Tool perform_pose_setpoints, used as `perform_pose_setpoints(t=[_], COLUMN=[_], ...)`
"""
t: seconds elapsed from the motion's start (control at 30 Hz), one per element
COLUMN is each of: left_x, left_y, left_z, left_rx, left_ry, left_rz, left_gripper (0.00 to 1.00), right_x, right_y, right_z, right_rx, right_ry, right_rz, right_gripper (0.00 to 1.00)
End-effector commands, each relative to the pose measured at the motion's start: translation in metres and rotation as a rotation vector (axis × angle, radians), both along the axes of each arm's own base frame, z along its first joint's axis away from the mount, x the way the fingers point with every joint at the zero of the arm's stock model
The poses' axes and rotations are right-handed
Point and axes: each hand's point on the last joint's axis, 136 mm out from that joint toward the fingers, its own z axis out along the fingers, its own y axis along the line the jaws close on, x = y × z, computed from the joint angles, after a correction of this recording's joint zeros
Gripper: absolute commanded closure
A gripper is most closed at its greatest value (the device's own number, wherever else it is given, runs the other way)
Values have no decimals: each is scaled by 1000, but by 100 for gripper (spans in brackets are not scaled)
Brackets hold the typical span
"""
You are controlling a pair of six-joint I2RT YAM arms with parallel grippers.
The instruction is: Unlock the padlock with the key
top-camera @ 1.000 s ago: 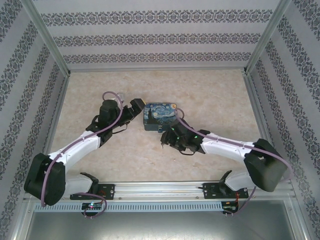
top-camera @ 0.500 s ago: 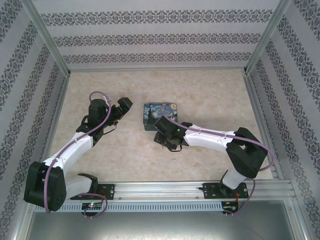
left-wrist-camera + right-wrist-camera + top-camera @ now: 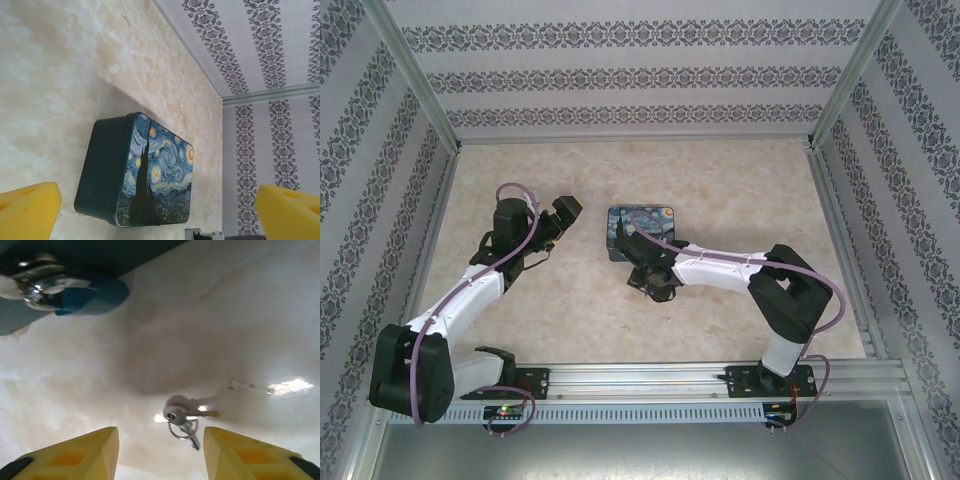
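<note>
**Sam:** What does the top view show?

**Me:** My left gripper [image 3: 565,208] sits to the left of the box [image 3: 642,222] and is not touching it. My right gripper [image 3: 640,281] is down low over the worktop [image 3: 750,180], just in front of the box. I think the key is why it is there.

**Sam:** And the left wrist view?

**Me:** The two yellow pads [image 3: 29,206] are far apart, so that gripper is wide open and holds nothing. It looks at the box from the side. I guess it waits there so it can steady the box when needed.

**Sam:** And the right wrist view?

**Me:** The blue padlock [image 3: 92,296] hangs on the front of the box, up in the top left. Its shiny shackle [image 3: 37,285] is blurry, so I can't tell if it is locked. The key [image 3: 192,415] lies flat on the worktop on a small ring [image 3: 176,430], well apart from the padlock. My right gripper's fingers are apart, and the key is just ahead of the gap, not touched. I line up like this so one finger can go down on each side. The key is thin and flat, so it may slip.
</note>
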Motion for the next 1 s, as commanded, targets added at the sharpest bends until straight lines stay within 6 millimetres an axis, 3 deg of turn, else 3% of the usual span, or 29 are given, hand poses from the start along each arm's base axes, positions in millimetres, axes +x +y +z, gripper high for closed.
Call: perform_pose_setpoints(t=[0.0, 0.67, 0.8, 0.97], left_x=[3, 5, 4, 1], left_y=[2, 2, 2, 1], left_z=[7, -2, -4, -7], left_rx=[-16, -46, -52, -52], left_ry=[-31, -12, -6, 4], left_rz=[-6, -5, -4, -10], left_gripper=[0, 1, 0, 0], right_x=[-1, 2, 3, 0], right_y=[-4, -17, -19, -21], right_z=[-5, -28, -36, -45], right_rx=[-50, -144, -164, -173], right_ry=[20, 77, 93, 111], right_rz=[-12, -10, 2, 21], right_gripper=[51, 56, 61, 76])
